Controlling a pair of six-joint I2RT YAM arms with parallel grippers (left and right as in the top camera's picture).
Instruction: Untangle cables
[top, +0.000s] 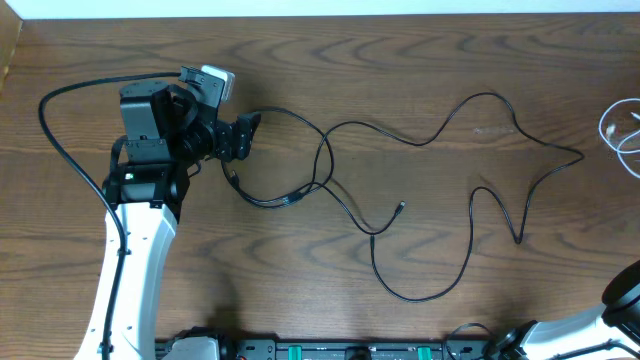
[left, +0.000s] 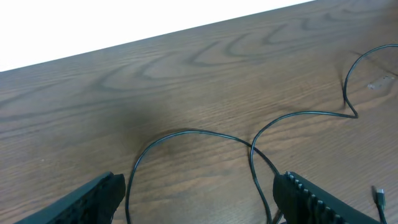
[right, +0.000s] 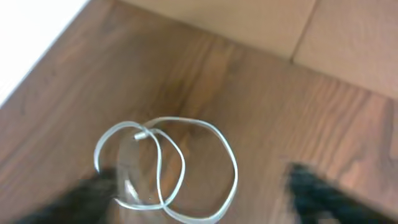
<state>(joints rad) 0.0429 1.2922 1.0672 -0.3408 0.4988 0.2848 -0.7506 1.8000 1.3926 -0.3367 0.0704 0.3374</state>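
Several thin black cables (top: 400, 140) sprawl across the middle of the brown table, crossing each other near the left-centre (top: 322, 172). My left gripper (top: 243, 136) hovers at the left end of that tangle. In the left wrist view the left gripper (left: 199, 208) is open, and two black cable strands (left: 186, 132) run over the wood between its fingers (left: 311, 199) without being pinched. A white cable (top: 618, 130) lies coiled at the table's right edge. In the blurred right wrist view the white cable (right: 168, 165) lies on the wood under my open right gripper (right: 205, 193).
A loose plug end (top: 400, 206) lies mid-table and shows small in the left wrist view as the plug (left: 379, 194). The right arm (top: 625, 292) enters at the lower right corner. The table's far edge (top: 320, 14) meets a white surface.
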